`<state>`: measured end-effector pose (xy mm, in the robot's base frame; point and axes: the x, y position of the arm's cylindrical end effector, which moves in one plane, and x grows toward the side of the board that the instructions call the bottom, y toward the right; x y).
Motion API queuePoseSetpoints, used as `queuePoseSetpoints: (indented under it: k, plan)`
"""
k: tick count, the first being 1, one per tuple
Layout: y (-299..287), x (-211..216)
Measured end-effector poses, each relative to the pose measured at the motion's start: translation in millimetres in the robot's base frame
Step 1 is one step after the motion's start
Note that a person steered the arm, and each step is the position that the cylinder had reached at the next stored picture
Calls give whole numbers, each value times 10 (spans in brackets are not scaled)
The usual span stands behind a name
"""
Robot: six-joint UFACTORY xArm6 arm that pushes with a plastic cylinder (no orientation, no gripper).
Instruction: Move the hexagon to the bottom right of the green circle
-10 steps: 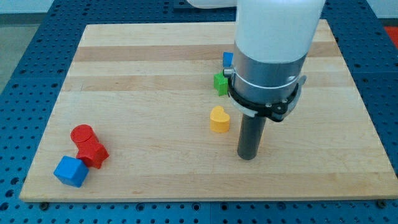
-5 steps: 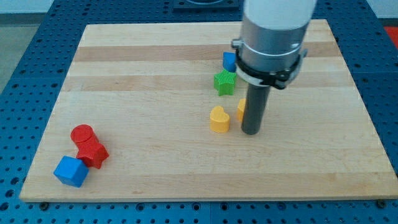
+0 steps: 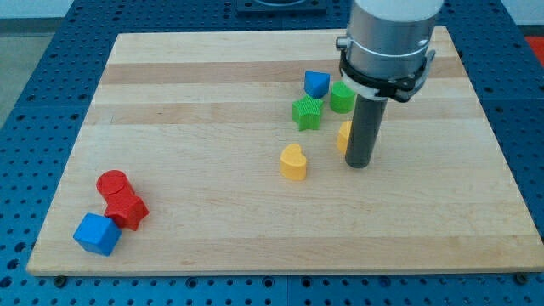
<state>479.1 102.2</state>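
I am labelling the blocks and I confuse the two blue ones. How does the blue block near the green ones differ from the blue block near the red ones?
The upper blue block lies at the view's top beside the green star; the blue cube lies at the bottom left, touching a red block. The upper one looks smaller and less square; its shape is unclear. Both are blue and untouched by my tip.

Table: pale wood, striped lengthwise in lighter and darker bands; blue perforated surface seen around it. Blocks noted: two yellow, two green, two blue, two red. Rod dark grey, tip included.
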Motion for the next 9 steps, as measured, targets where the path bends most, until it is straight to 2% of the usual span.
queuePoseSetpoints:
  k: [2,4,7,9]
  plan:
    - [-48,-18]
    - [-379,12]
    - [-310,-145]
    - [-13,-196]
